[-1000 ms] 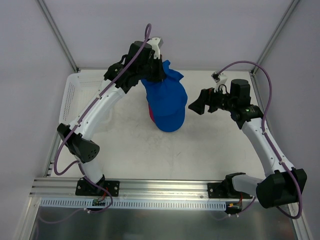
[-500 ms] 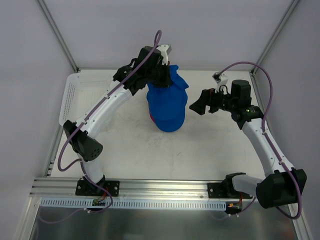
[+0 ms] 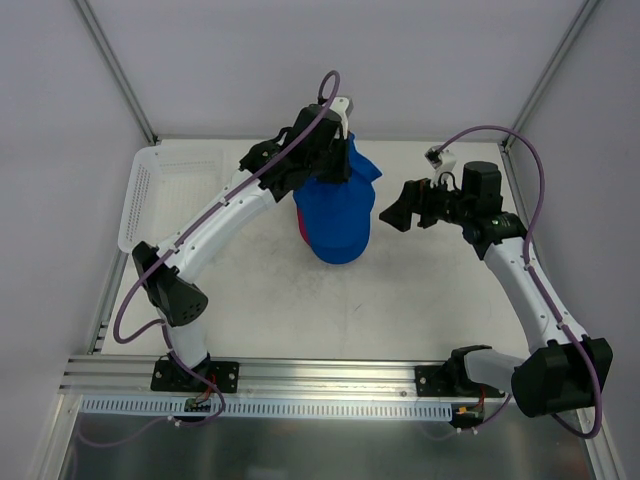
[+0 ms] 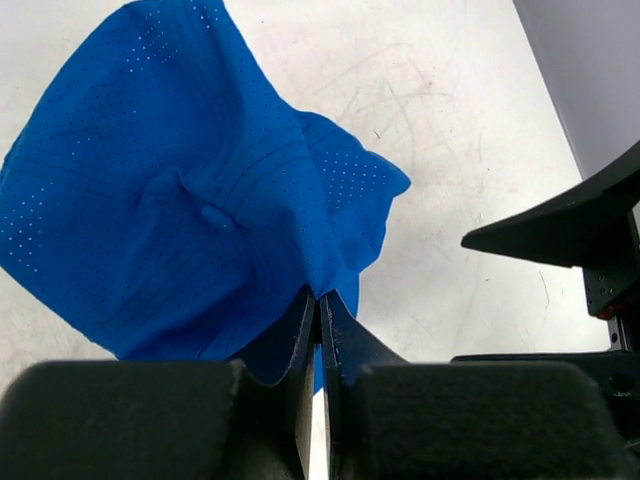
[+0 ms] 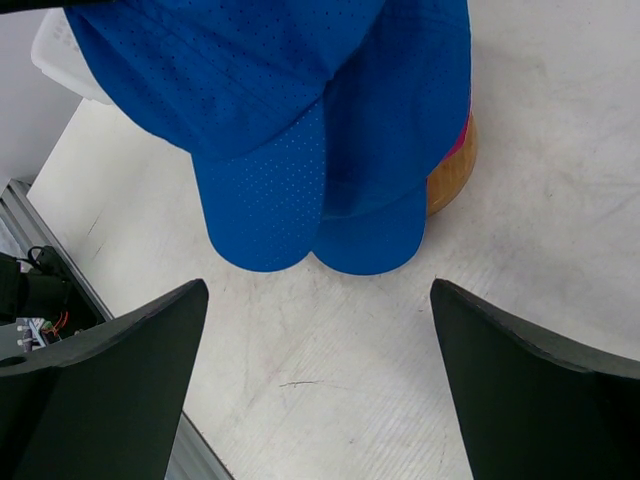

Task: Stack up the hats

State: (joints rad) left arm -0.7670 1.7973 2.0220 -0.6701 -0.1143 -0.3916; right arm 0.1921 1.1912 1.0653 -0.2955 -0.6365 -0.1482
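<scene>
**A:** Left gripper (image 4: 320,318)?

**B:** Clamped tight on the crown fabric of a blue hat (image 4: 180,190). Hat hangs over the mid-table stack: second blue hat (image 5: 375,235), pink hat (image 3: 299,226), tan disc (image 5: 455,170).

**A:** Right gripper (image 5: 318,300)?

**B:** Fingers wide apart, holding nothing, near the stack.

Scuffed white table (image 3: 420,300) — pale walls (image 3: 200,60)

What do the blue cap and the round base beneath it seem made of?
The blue cap looks like soft matte fabric, likely synthetic: it creases and is dotted with tiny perforations. The round base looks like tan wood with a smooth edge, though only a sliver shows.
</scene>
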